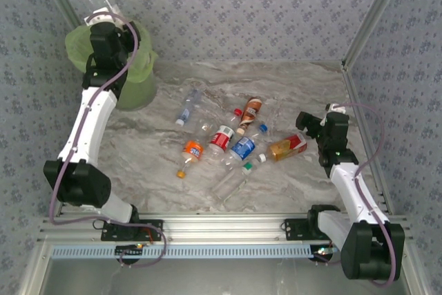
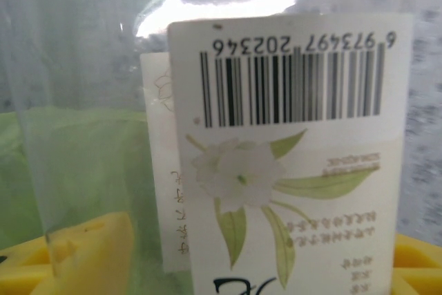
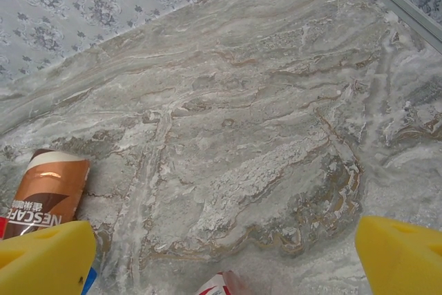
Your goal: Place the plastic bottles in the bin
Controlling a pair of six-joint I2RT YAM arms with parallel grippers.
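Left tool [image 1: 101,18]: raised over the bin, its yellow fingers [image 2: 86,257] pinching a white-labelled bottle from both sides.
White-labelled bottle [image 2: 290,170]: clear plastic; its label carried a barcode and a flower print. From above it stuck up past the tool, over the far side of the bin.
Bin [image 1: 141,84]: light green with a lime bag liner, standing at the far left of the desk, partly behind the left arm.
Right tool [image 3: 224,257]: fingers spread wide with only bare desk between them, held low. From above it sat just right of the red-and-orange bottle.
Desk [image 1: 152,170]: grey marbled surface.
Loose plastic bottles [image 1: 228,143]: lying on their sides in a cluster mid-desk, well apart from the bin.
Brown bottle [image 3: 50,195]: at the far edge of the cluster, near the right tool's left finger in the wrist view.
Red-and-orange bottle [image 1: 286,146]: at the cluster's right end.
Orange-labelled bottle [image 1: 192,151]: at the near left.
Unlabelled bottle [image 1: 231,179]: green cap, nearest the arm bases.
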